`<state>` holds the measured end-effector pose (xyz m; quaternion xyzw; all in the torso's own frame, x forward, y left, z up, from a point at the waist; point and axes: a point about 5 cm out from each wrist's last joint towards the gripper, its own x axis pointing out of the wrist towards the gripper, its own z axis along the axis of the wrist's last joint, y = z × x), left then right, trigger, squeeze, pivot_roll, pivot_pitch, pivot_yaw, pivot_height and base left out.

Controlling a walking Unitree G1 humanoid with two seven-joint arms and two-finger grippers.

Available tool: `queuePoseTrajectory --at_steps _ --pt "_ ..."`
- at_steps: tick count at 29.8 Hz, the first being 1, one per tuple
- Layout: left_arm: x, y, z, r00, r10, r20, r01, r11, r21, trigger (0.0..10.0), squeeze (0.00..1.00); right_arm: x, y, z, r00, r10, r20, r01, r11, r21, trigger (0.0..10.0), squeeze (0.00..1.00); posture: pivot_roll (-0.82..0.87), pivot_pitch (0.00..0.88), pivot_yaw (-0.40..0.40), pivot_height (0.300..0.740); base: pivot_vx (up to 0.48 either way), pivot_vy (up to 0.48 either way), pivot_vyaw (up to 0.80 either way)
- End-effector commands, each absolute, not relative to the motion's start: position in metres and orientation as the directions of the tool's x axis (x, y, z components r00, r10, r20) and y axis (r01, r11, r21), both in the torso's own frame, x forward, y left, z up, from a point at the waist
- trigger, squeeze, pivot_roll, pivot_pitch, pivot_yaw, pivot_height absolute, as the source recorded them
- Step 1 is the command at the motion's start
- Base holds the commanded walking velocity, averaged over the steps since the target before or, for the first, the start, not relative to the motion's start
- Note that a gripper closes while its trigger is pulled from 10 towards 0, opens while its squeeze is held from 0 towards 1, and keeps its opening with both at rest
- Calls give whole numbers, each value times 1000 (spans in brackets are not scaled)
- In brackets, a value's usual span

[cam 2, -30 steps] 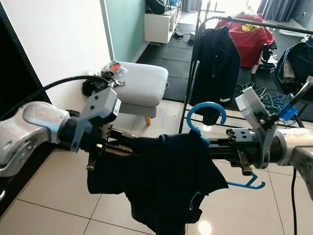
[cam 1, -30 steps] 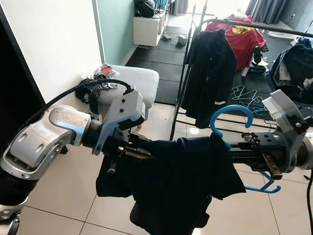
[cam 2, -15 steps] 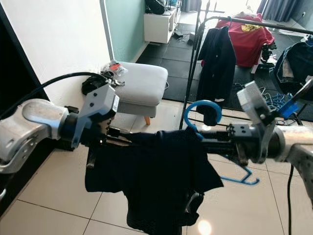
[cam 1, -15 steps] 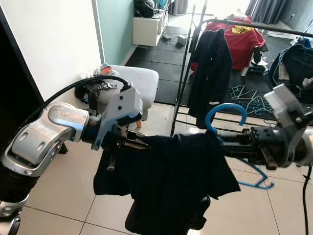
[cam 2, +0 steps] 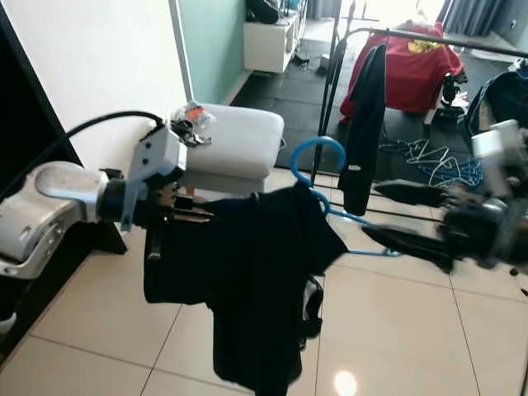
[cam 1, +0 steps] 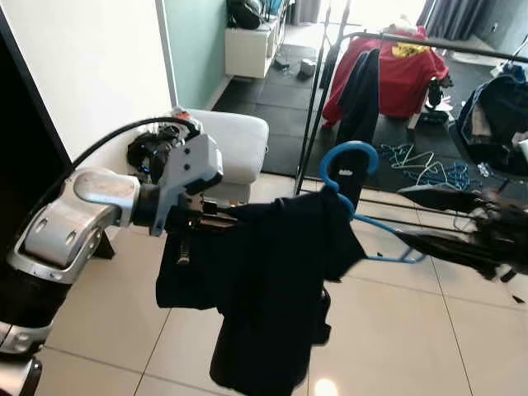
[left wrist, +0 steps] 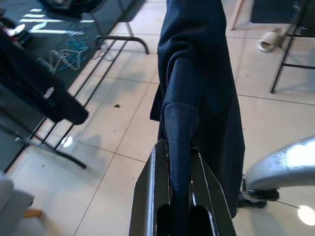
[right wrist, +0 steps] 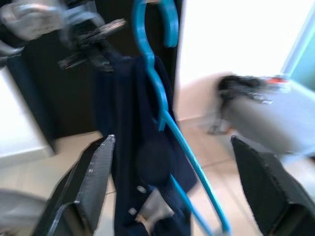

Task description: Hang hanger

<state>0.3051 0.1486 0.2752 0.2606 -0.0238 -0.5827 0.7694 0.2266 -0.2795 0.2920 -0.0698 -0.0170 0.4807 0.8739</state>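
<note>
Mid-frame: left gripper [left wrist: 179, 196] clamped on dark garment [cam 1: 264, 280] draped over blue hanger [cam 1: 351, 177]. At right edge, right gripper [cam 2: 404, 216] blurred, seemingly spread wide, off the hanger.

Glossy beige tile floor [cam 1: 396, 330] in foreground, ceiling light glare at 6 o'clock. White wall [cam 1: 91, 66] at 10 o'clock, pale teal wall panel [cam 1: 191, 41] at 11. Grey cushioned ottoman [cam 2: 239, 140] on wooden legs against white wall. Low white cabinet [cam 1: 247, 49] at 12. Black metal clothes rack [cam 1: 318, 91] at 1 o'clock, on tiles at edge of dark floor mats [cam 1: 272, 99]. Bright daylight from far end of room.
</note>
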Motion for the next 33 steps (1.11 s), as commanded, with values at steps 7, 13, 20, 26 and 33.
queuePoseTrajectory --at_steps 7,13,20,26,33 --pt "308 160 282 357 -899 -253 849 200 489 0 0 204 -294 295 617 771 158 -768 634 -91 10000 1000 -35 52 -36 740 0 0 0" --pt "315 168 291 393 -900 -187 818 250 518 0 0 192 -310 267 677 682 276 -722 688 71 10000 1000 -38 50 -38 740 0 0 0" --pt "315 166 318 365 -931 18 801 324 503 0 0 187 -293 236 665 662 344 -744 624 237 10000 1000 -39 50 -39 740 0 0 0" --pt "310 167 342 306 -941 147 797 338 501 0 0 187 -284 221 675 633 379 -738 593 323 10000 1000 -36 59 -37 740 0 0 0" --pt "300 164 354 215 -955 204 814 290 502 0 0 195 -280 203 725 577 376 -689 612 388 10000 0 -36 59 -37 740 0 0 0"
